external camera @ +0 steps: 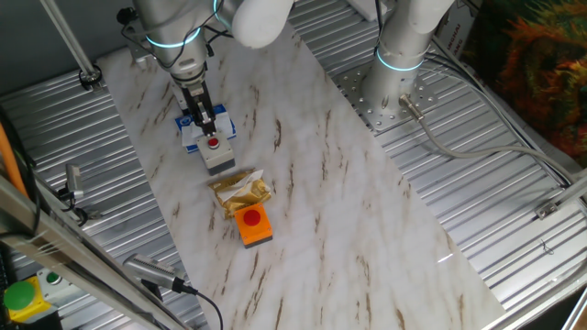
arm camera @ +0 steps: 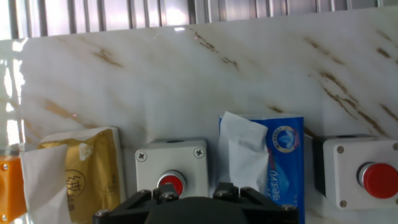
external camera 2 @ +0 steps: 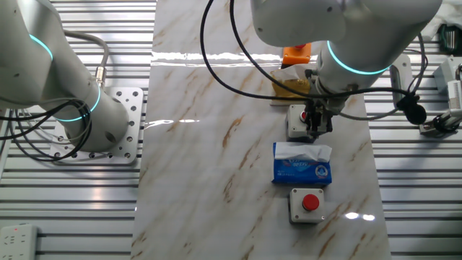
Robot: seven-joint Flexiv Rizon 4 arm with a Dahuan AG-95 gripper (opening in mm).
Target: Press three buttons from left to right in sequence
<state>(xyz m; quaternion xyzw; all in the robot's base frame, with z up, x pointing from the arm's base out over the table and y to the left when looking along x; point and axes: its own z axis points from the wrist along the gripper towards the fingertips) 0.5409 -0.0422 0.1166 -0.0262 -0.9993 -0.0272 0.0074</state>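
Three red-capped buttons stand in a row on the marble board. The orange-based one [external camera: 254,225] is at one end and also shows in the other fixed view [external camera 2: 296,54]. The middle grey-white one [external camera: 216,152] [external camera 2: 297,123] [arm camera: 171,169] lies right under my gripper [external camera: 206,126] [external camera 2: 315,128]. The fingers have a gap between them, so the gripper is partly open and empty. I cannot tell whether it touches the cap. The third grey-white button [external camera 2: 309,204] [arm camera: 360,173] is at the other end and is hidden behind my arm in the first fixed view.
A blue-and-white tissue carton [external camera 2: 302,166] [arm camera: 277,155] lies between the middle and end grey-white buttons. A yellow tissue pack [external camera: 240,191] [arm camera: 81,171] lies between the middle and orange buttons. A green button on a yellow box [external camera: 20,298] sits off the board.
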